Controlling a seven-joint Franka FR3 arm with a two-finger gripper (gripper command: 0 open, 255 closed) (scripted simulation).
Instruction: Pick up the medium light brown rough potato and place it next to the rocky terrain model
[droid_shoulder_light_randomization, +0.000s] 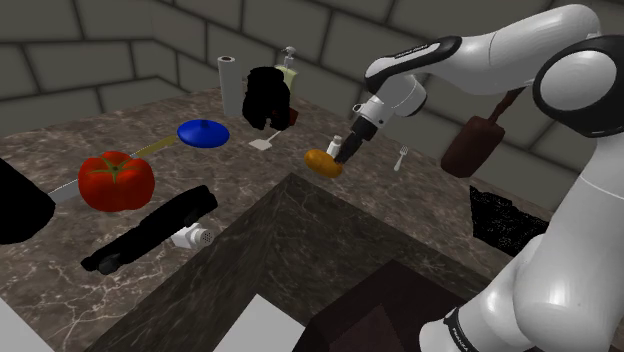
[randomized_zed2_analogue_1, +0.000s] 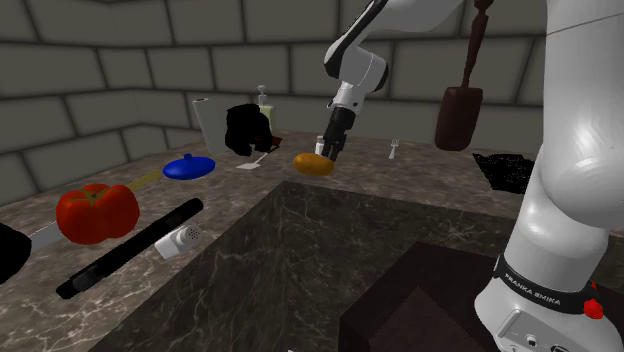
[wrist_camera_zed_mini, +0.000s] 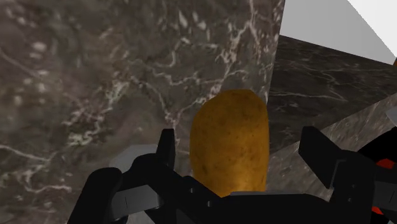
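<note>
The potato, orange-brown and rough, lies on the dark marble counter close to the corner of the sunken basin. My gripper is down over it and open. In the wrist view the potato stands between the two black fingers. One finger is close beside it and the other stands clear of it. A dark speckled slab with a jagged edge, apparently the rocky terrain model, lies on the counter near the arm's base.
A deep basin drops away in front of the potato. Behind it are a black lumpy object, a blue dish, a fork and a hanging brown utensil. A tomato and a long black object lie at the shoulder view's left.
</note>
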